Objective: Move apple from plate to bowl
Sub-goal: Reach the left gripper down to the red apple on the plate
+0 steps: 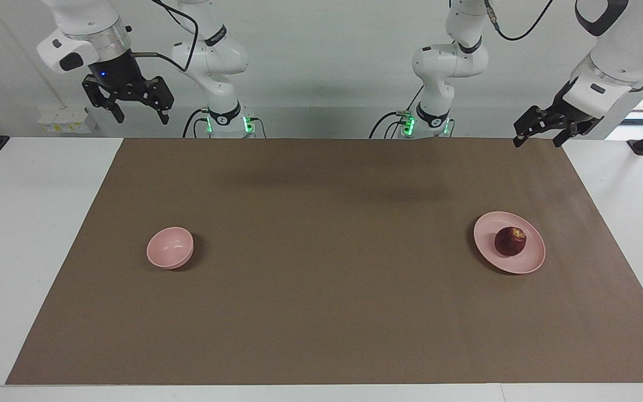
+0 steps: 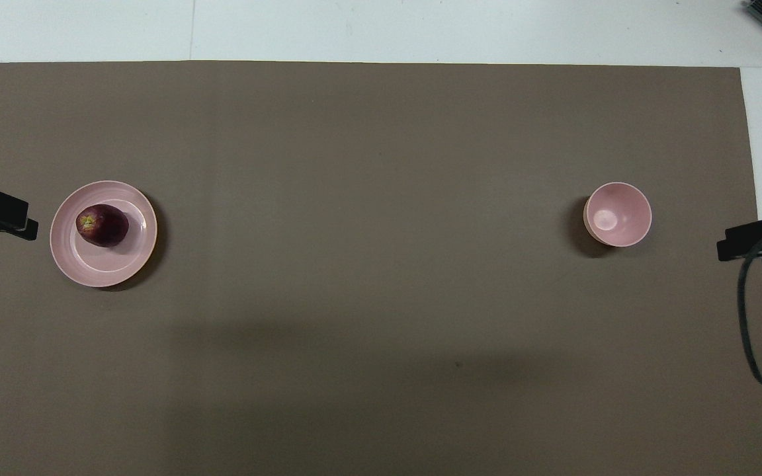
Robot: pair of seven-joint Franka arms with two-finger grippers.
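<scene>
Apple: sat on the plate, at about the middle of it; dark red, yellowish patch by the stem turned upward
Plate: lay flat on the brown mat toward the left arm's end of the table; pale pink, low rim
Bowl: stood upright on the mat toward the right arm's end, well apart from the plate; pale pink, nothing inside
Left gripper: hung in the air over the mat's edge at the left arm's end, tilted downward; fingers spread apart, nothing held between them; well clear of the apple and plate
Right gripper: hung in the air over the mat's edge at the right arm's end, pointed down; fingers wide apart, nothing held; well clear of the bowl
Table: white, showing around the mat at both ends
</scene>
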